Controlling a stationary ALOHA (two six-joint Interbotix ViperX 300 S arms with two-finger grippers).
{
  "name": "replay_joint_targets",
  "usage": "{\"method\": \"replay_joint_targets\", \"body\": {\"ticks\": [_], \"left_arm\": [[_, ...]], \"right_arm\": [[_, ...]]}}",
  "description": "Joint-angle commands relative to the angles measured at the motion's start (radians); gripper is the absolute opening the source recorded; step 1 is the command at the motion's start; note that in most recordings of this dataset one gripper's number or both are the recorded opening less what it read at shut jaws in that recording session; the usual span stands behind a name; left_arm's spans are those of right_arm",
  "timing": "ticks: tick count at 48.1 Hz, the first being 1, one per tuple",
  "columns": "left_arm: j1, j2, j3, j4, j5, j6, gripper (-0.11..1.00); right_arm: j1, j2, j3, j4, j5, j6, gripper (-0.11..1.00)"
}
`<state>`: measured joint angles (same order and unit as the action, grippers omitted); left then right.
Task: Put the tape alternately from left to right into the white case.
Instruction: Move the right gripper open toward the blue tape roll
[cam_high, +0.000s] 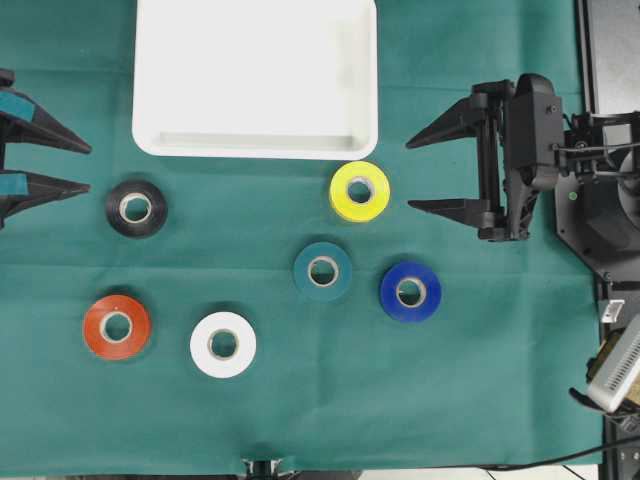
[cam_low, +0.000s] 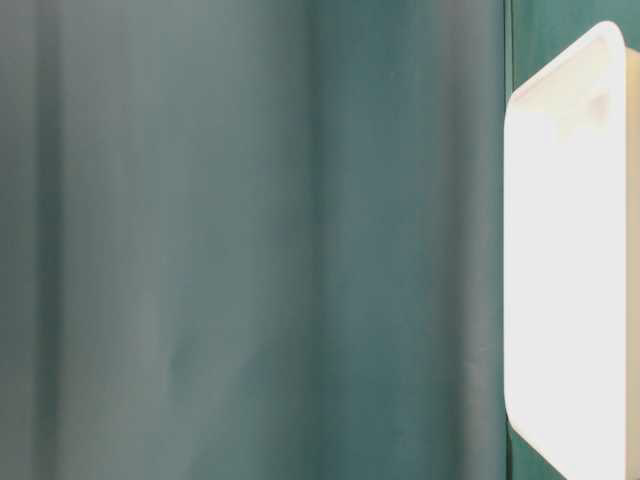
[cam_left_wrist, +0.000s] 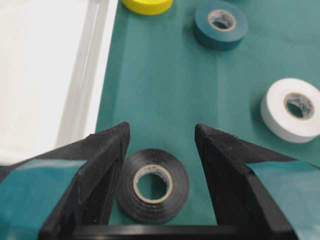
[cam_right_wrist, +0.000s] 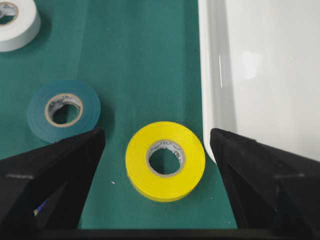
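My left gripper (cam_left_wrist: 160, 140) stands with its jaws apart, holding nothing; the black roll (cam_left_wrist: 153, 185) lies flat on the green cloth (cam_high: 260, 400) beyond and below my fingertips, at 6 o'clock in my wrist view. My right gripper (cam_right_wrist: 157, 145) gapes wide, the yellow roll (cam_right_wrist: 165, 160) beyond and below its jaws, seemingly untouched. The white case (cam_high: 150, 140) sits at 12 o'clock overhead, the yellow roll just below its corner.

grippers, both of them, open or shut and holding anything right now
Left gripper: open, holding nothing; black tape roll lies beyond and below its fingers.
Right gripper: open, holding nothing; yellow tape roll lies beyond and below its fingers.
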<state>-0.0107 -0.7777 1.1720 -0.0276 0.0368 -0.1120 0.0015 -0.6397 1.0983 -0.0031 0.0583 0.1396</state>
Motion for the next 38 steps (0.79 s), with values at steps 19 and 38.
{"method": "replay_joint_targets", "body": {"ticks": [19, 38], "left_arm": [[0.003, -0.005, -0.011, -0.002, -0.003, 0.005, 0.58], [0.003, -0.008, -0.002, -0.002, -0.006, 0.005, 0.58]], "right_arm": [[0.098, 0.0, 0.014, -0.002, -0.006, 0.04, 0.67], [0.201, -0.008, 0.06, -0.002, -0.028, 0.046, 0.67]]}}
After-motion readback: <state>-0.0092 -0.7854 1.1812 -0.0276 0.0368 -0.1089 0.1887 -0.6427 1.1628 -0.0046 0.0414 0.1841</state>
